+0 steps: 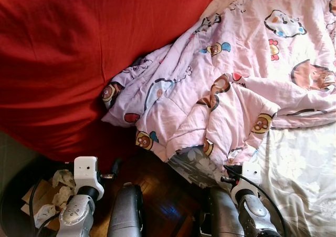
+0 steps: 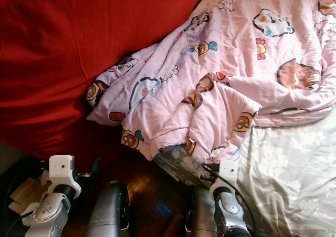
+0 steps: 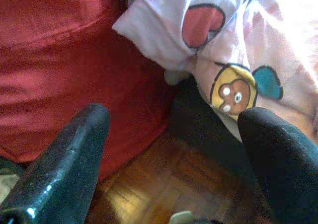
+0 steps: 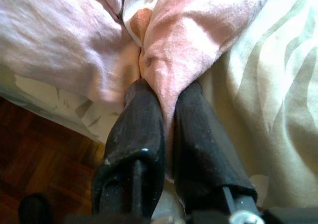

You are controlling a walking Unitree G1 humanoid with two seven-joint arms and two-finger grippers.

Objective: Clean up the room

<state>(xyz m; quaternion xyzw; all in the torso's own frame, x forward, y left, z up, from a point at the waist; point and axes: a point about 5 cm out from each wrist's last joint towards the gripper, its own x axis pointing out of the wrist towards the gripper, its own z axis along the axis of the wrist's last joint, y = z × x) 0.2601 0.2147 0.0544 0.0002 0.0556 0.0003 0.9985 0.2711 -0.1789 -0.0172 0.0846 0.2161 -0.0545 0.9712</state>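
At the near left, a dark bin (image 1: 13,205) held crumpled paper beside the left gripper (image 3: 174,134), whose fingers were spread apart over the wooden floor (image 3: 164,184). A large red cushion (image 1: 63,63) filled the far left. The pink cartoon quilt (image 1: 220,84) lay rumpled across the bed (image 1: 299,174) at right, its near edge pinched between the right gripper's (image 4: 168,97) closed fingers.
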